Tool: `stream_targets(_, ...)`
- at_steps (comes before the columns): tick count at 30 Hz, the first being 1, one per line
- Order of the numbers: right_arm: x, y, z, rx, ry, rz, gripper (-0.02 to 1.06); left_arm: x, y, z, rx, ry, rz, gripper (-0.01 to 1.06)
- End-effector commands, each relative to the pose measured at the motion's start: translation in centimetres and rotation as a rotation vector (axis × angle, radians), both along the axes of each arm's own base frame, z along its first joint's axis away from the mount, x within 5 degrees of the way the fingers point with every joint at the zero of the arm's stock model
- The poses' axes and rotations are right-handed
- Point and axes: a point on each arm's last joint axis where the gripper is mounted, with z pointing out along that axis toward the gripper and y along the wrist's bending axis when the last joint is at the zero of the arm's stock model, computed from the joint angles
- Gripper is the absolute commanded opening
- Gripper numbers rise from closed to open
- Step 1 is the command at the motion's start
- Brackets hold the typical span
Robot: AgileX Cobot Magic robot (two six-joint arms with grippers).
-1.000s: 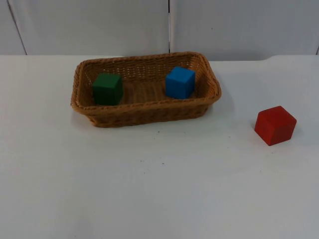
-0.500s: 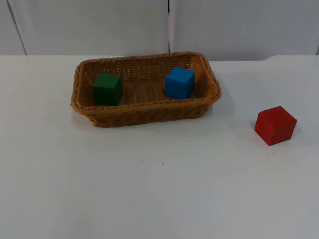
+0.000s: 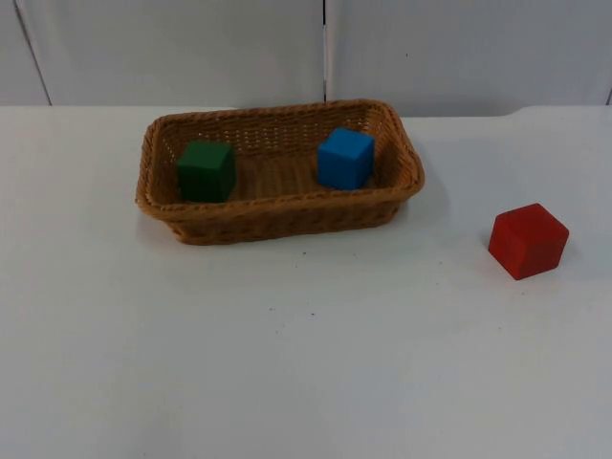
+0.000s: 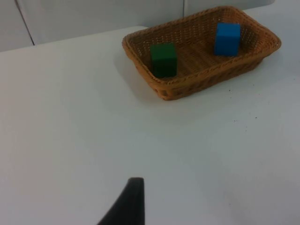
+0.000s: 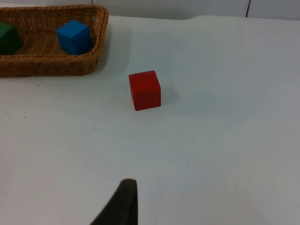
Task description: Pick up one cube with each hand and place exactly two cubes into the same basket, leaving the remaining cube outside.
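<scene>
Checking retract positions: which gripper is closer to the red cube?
Right. Its fingertip faces the red cube across bare table; the left fingertip sits in front of the basket.

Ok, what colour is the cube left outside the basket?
Red; clearest in the right wrist view.

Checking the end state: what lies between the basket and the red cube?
Nothing: in the top view, bare white table separates the basket from the red cube.
</scene>
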Motion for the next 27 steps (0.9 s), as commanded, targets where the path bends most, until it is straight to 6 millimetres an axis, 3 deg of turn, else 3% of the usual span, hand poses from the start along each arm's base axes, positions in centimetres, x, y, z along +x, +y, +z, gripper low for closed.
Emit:
stream_targets(1, 0.08, 0.05, -0.16, 0.005, -0.001, -0.005, 1.05, 0.04, 0.04, -0.17, 0.001, -0.003, 0.007, 1.05)
stream_targets(27, 0.09, 0.08, -0.16, 0.005, -0.001, -0.04, 1.05, 0.02, 0.07, -0.22, 0.005, 0.002, 0.009, 1.05)
